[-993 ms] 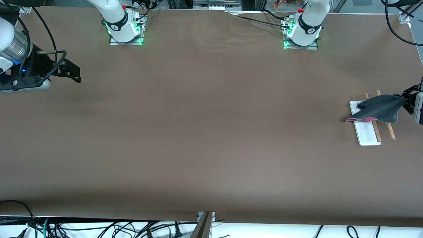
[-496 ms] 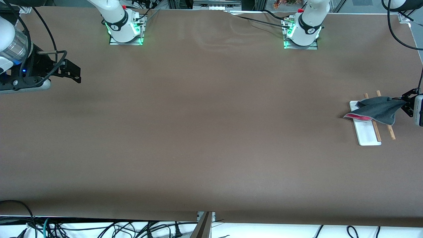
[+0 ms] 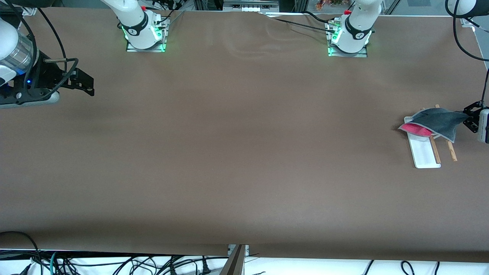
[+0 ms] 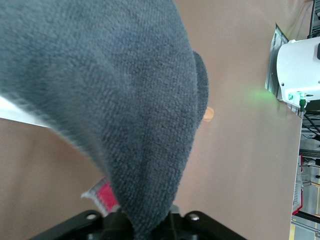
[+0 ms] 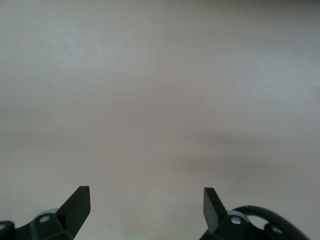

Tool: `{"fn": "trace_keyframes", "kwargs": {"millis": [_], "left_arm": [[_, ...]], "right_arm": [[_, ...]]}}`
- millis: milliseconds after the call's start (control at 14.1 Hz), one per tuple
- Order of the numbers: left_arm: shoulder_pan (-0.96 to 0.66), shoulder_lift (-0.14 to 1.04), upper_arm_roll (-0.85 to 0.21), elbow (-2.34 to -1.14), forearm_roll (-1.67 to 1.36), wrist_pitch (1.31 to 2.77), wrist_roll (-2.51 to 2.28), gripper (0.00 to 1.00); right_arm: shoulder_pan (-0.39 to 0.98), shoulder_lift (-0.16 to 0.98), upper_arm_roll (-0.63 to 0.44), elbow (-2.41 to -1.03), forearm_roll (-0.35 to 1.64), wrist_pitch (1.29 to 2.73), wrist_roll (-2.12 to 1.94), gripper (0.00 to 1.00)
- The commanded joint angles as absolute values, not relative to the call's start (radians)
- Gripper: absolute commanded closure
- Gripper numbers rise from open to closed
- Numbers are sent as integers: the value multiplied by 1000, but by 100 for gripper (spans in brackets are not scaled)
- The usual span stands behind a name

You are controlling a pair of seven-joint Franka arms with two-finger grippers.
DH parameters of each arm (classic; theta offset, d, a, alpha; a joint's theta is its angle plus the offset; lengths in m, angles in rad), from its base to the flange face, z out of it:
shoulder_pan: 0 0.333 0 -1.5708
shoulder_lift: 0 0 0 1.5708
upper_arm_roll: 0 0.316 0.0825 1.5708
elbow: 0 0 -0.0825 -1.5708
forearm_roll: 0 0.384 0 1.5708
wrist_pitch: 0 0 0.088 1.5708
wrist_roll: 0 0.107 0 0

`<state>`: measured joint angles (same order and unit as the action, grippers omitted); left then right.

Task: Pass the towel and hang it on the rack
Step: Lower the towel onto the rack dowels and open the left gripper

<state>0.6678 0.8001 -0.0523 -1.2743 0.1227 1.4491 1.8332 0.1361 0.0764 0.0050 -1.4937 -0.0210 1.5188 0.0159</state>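
The left gripper is up in the air at the left arm's end of the table, just beside the rack. Its fingers are pinched tight on one corner of the towel. The grey towel hangs out from the gripper and spreads over the top ends of the rack's two brown wooden rods. One edge is folded up, so the pink-red side shows over the end of the white base plate that lies farther from the front camera. In the left wrist view the fuzzy grey towel fills most of the picture, and the round end of one rod peeks out beside it.

The right gripper waits over the brown table at the right arm's end, well apart from the towel. Its two black fingers are spread wide apart with nothing between them
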Motion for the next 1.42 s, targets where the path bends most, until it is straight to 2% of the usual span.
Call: {"fn": "trace_keyframes", "kwargs": {"millis": [0,638,780,993,1347], "left_arm": [[680,811,-60,-1244,132,1443,1853,0],[747,795,-58,-1227,129,1545,1842,0],[743,784,-61,-1159,132,1542,1851,0],[730,698,-74,-1131,132,1540,1836,0],[551,566,-75,-1138,130,1500,1685,0]], "right_arm": [[137,72,8,-1488,-37,1512,6,0],[137,72,8,-1488,-37,1513,6,0],[137,72,9,-1488,-37,1513,6,0],[137,72,9,-1488,-37,1513,6,0],[137,72,9,-1488,-37,1509,6,0]]}}
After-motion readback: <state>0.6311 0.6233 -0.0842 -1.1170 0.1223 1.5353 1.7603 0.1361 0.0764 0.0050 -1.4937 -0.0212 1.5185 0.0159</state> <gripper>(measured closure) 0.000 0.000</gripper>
